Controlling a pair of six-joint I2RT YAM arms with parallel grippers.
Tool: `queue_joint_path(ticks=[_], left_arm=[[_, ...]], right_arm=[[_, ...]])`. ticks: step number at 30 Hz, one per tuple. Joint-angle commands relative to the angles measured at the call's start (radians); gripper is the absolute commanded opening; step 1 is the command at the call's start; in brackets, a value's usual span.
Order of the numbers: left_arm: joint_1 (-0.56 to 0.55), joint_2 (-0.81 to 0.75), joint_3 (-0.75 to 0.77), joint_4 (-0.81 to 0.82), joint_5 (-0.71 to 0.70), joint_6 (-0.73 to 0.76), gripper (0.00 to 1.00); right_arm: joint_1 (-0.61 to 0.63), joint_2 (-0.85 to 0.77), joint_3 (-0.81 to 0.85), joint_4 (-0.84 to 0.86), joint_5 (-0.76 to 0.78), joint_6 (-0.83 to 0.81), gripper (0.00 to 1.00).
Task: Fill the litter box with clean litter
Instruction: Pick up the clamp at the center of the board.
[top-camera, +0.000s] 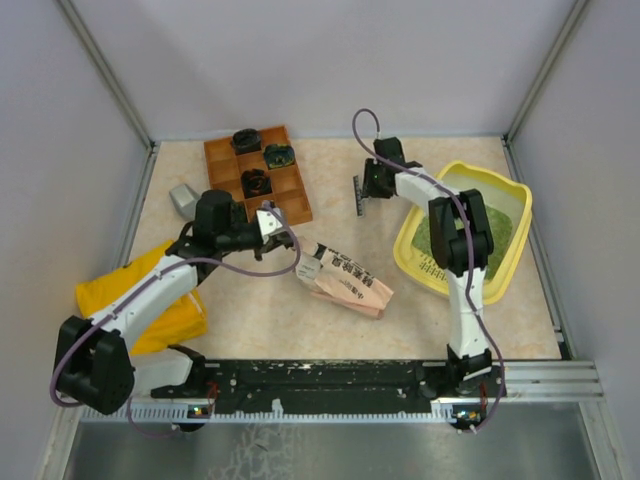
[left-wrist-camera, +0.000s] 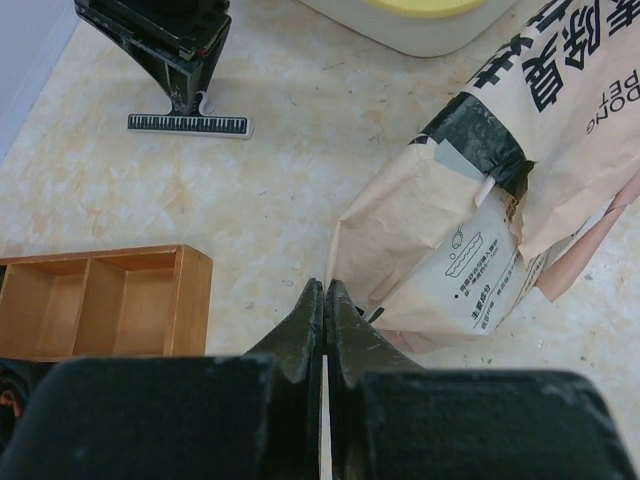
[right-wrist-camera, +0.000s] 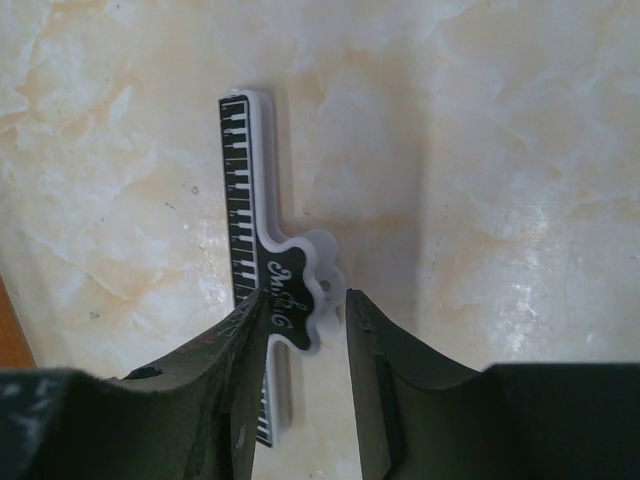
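The yellow litter box stands at the right with green clean litter in it; my right arm crosses over it. The pink litter pouch lies on its side mid-table. A black-and-white piano-key bag clip lies flat on the table left of the box. My right gripper is open and hangs low over the clip, its jaws on either side of the clip's handle with a gap on the right. My left gripper is shut on the corner of the pouch's end.
A brown wooden compartment tray with three dark items sits at the back left. A grey scoop lies left of it. A yellow cloth bag lies under my left arm. Enclosure walls ring the table.
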Motion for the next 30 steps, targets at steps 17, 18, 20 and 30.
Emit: queue_joint_path(ticks=[17, 18, 20, 30], left_arm=[[0.004, 0.118, 0.213, -0.045, -0.094, -0.142, 0.00], [0.005, 0.123, 0.220, -0.051, -0.093, -0.144, 0.00], [0.005, 0.131, 0.227, -0.052, -0.103, -0.145, 0.00], [0.004, 0.186, 0.272, -0.035, -0.146, -0.173, 0.00]], right_arm=[[-0.025, -0.298, -0.078, 0.092, -0.114, -0.065, 0.00], [-0.025, -0.337, -0.101, 0.071, -0.110, -0.068, 0.00], [-0.025, -0.433, -0.143, 0.048, -0.111, -0.066, 0.00], [0.025, -0.930, -0.318, -0.145, -0.297, -0.049, 0.00]])
